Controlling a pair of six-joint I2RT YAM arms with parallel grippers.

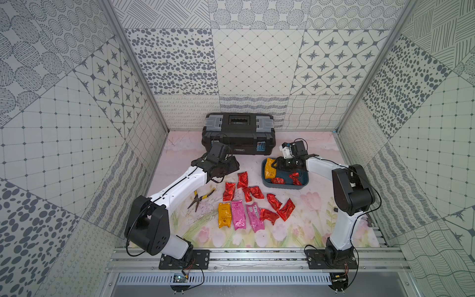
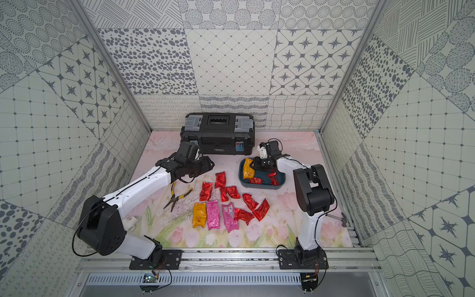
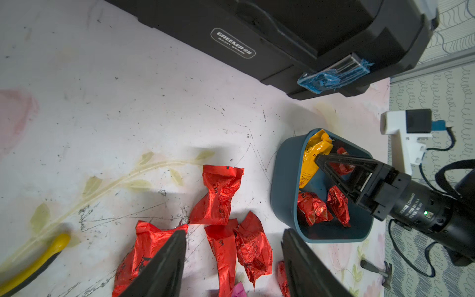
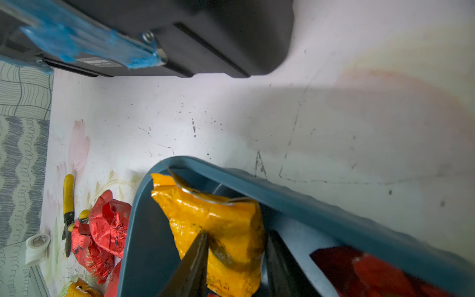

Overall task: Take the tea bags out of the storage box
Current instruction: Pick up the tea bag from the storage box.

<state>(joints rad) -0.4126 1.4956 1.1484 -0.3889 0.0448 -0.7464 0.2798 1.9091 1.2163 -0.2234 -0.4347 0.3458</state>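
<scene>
Orange tea bag (image 4: 213, 226) sits at end of storage box (image 1: 282, 186), propped against wall. Right gripper (image 4: 236, 232) down in box, jaws pinching it from both sides. Red tea bags (image 3: 312, 208) loose on box floor beside it. Out on table (image 1: 257, 159): red packets (image 1: 228, 191), pink pair (image 1: 238, 214), second orange (image 1: 223, 214). Left gripper (image 3: 233, 232) above red packets, jaws apart, empty. Pliers (image 1: 203, 198) near, toolbox (image 1: 239, 138) at back.

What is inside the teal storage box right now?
One orange-yellow tea bag and three red tea bags lie in the storage box. The right pincer straddles the orange one and hides part of the bottom, so anything under it cannot be seen.
</scene>
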